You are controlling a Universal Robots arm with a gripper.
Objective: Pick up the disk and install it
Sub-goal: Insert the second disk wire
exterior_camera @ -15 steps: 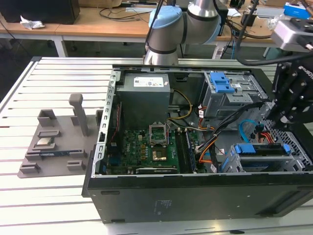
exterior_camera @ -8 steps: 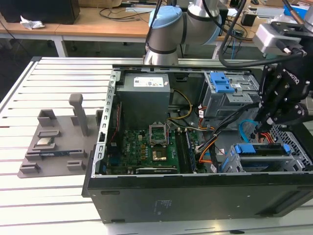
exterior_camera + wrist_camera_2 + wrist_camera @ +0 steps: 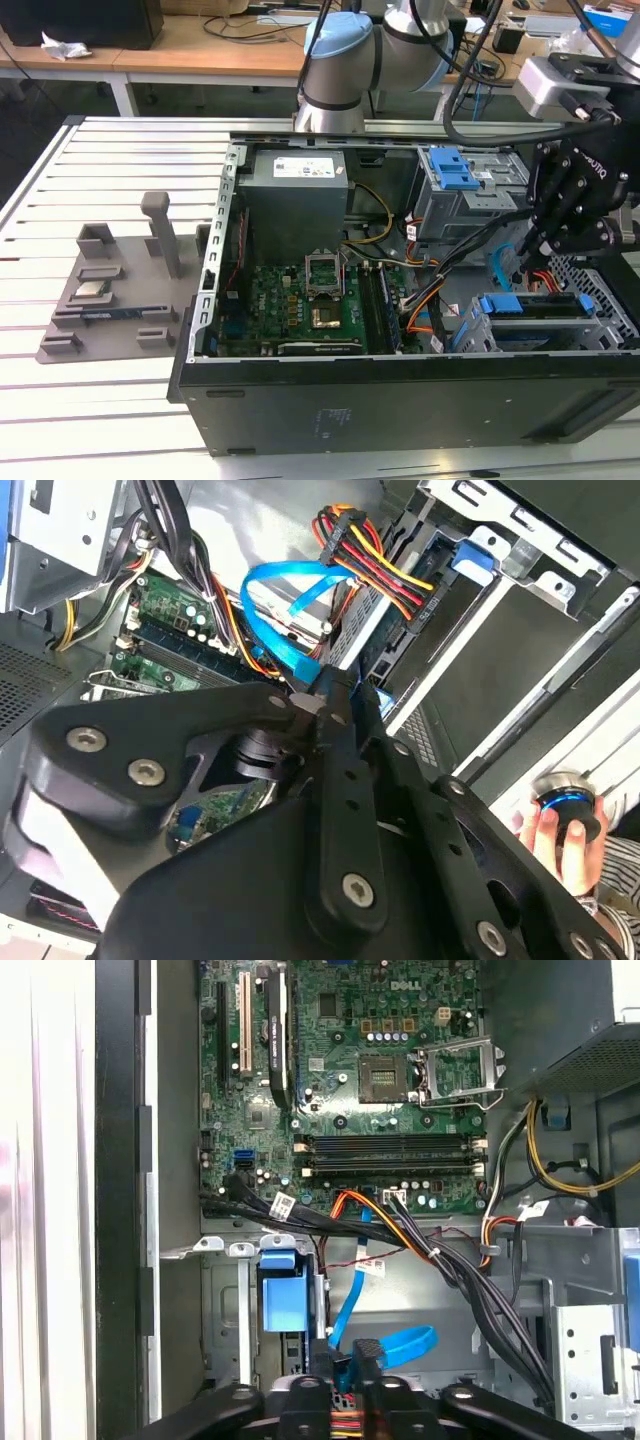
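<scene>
One open computer case (image 3: 400, 400) lies at the centre of the exterior view, holding one green motherboard (image 3: 300, 305) at lower centre, one grey power supply box (image 3: 296, 205) above it and one empty processor socket (image 3: 327, 317). Two blue-latched drive bays show: one (image 3: 452, 170) at upper right, one (image 3: 535, 308) at lower right. One grey parts tray (image 3: 115, 290) sits at centre left, carrying one small square chip (image 3: 90, 291). One black gripper (image 3: 540, 245) hangs at right. In the first wrist view, one flat blue data cable (image 3: 395, 1345) curls at lower centre. In the second wrist view, one hand (image 3: 560, 840) shows at lower right.
</scene>
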